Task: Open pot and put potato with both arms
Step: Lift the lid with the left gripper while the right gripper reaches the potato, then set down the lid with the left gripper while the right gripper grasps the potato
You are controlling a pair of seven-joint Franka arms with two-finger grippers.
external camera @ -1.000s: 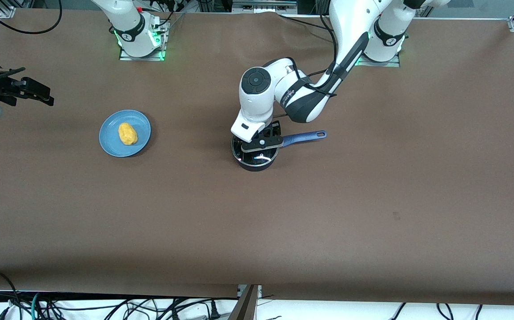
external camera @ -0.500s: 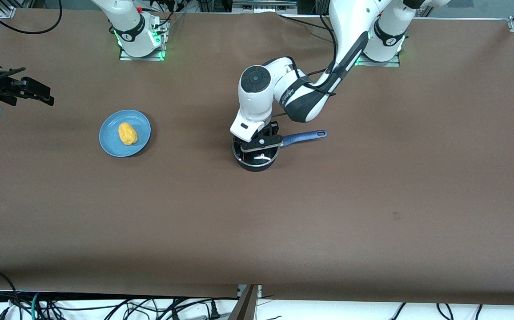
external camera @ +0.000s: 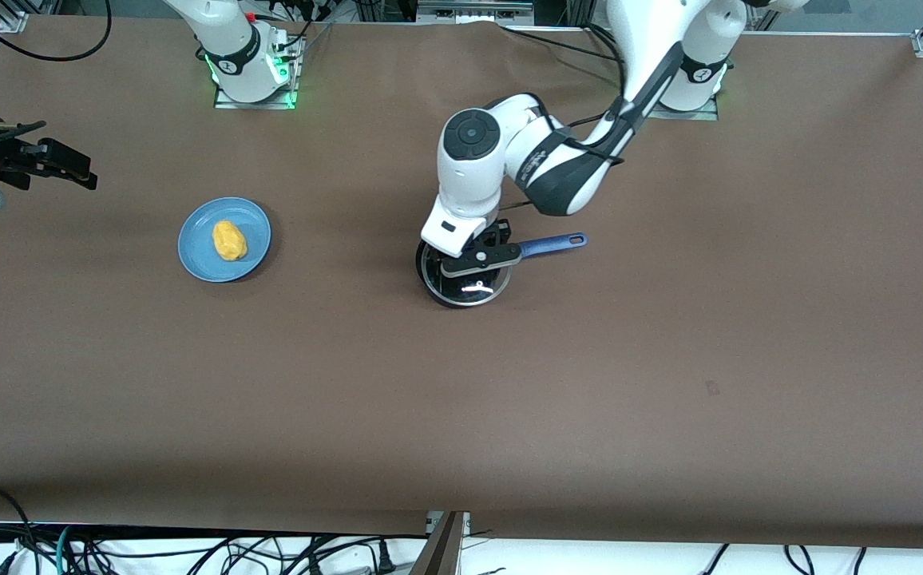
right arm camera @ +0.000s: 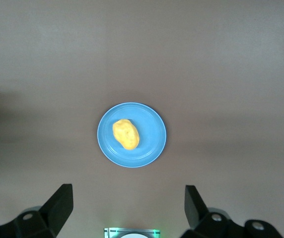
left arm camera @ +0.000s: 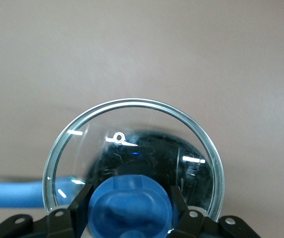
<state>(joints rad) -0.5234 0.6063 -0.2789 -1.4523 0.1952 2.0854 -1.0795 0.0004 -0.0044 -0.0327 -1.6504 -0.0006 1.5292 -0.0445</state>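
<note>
My left gripper (external camera: pixel 477 254) is shut on the blue knob (left arm camera: pixel 131 203) of the clear glass lid (external camera: pixel 461 283) and holds it a little above the black pot. In the left wrist view the lid (left arm camera: pixel 132 124) fills the lower middle of the frame and the pot (left arm camera: pixel 152 153) shows dark through the glass, with its blue handle (left arm camera: pixel 13 193) beside it. The handle (external camera: pixel 555 243) points toward the left arm's end. The yellow potato (external camera: pixel 229 239) lies on a blue plate (external camera: pixel 198 259) toward the right arm's end. My right gripper (right arm camera: pixel 129 198) is open and empty, high over the potato (right arm camera: pixel 126 134); it is at the left edge of the front view.
My right gripper hangs above the table at the right arm's end. Both arm bases (external camera: pixel 252 76) stand along the table edge farthest from the front camera. Bare brown table (external camera: pixel 461 415) lies nearer the front camera than the pot.
My left gripper has risen with the lid, which now looks larger and has come off the pot's rim. The left arm shifted slightly toward its own end. Potato and plate have not moved.
</note>
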